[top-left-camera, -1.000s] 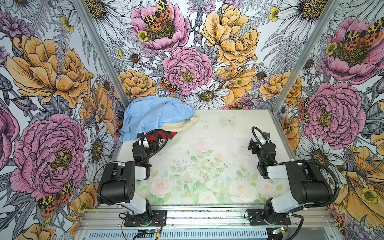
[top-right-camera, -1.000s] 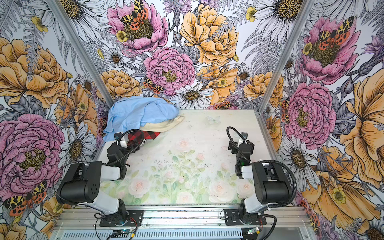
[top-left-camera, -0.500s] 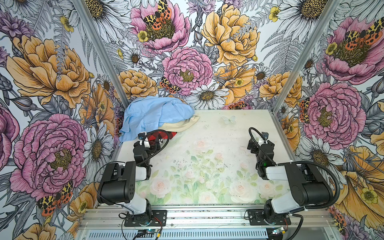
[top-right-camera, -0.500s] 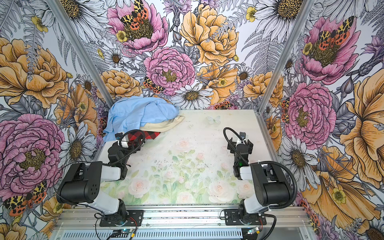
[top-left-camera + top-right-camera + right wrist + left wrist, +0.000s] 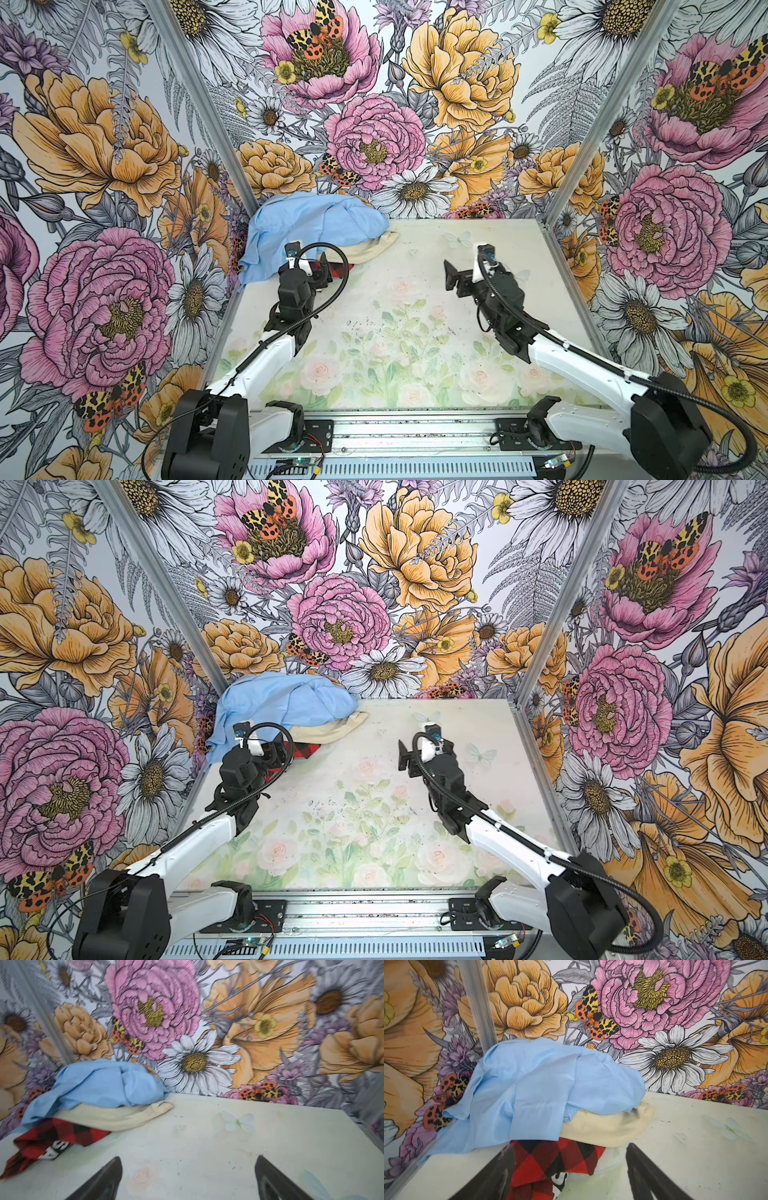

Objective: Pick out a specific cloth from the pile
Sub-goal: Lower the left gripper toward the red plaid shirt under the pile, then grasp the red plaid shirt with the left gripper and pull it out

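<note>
Left gripper advances to front edge of pile, fingers apart above cloth, not closing yet. Right gripper also nearer pile, fingers apart, empty.

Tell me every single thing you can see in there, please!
Flower-printed table: one, pale green and pink, in the middle.
Flower-printed walls: three, pink, orange and white, around the table.
Large light blue fabric shirt: one, light blue, far left corner of the table, on top.
Soft cream cloth: one, cream, under the shirt, poking out toward the middle.
Small red-and-black checked cloth with white letters: one, red and black, partly under the cream cloth, nearest the arms.
Left gripper: one, black, open, nothing between its jaws.
Right gripper: one, black, open, over bare table to the right.
</note>
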`<move>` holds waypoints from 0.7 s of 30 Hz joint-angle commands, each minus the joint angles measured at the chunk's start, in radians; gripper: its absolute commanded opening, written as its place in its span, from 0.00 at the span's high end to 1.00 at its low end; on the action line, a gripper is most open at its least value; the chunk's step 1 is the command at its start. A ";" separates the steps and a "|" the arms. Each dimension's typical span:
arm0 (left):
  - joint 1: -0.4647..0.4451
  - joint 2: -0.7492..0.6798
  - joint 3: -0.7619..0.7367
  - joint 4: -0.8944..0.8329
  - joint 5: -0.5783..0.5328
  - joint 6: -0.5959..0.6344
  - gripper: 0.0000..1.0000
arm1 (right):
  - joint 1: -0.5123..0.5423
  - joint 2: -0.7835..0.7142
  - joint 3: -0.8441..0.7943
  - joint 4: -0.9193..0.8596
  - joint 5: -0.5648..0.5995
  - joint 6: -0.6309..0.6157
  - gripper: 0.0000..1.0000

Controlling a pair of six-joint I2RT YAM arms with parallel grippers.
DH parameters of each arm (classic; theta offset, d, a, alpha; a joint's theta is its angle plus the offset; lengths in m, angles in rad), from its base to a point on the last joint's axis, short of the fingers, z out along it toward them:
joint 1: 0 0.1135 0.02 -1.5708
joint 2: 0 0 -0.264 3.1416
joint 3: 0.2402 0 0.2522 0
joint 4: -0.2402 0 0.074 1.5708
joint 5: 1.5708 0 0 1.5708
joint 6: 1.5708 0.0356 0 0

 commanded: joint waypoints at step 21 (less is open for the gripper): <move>0.164 0.430 0.337 -0.530 0.006 -0.199 0.39 | 0.095 0.103 -0.098 0.232 -0.406 0.036 0.00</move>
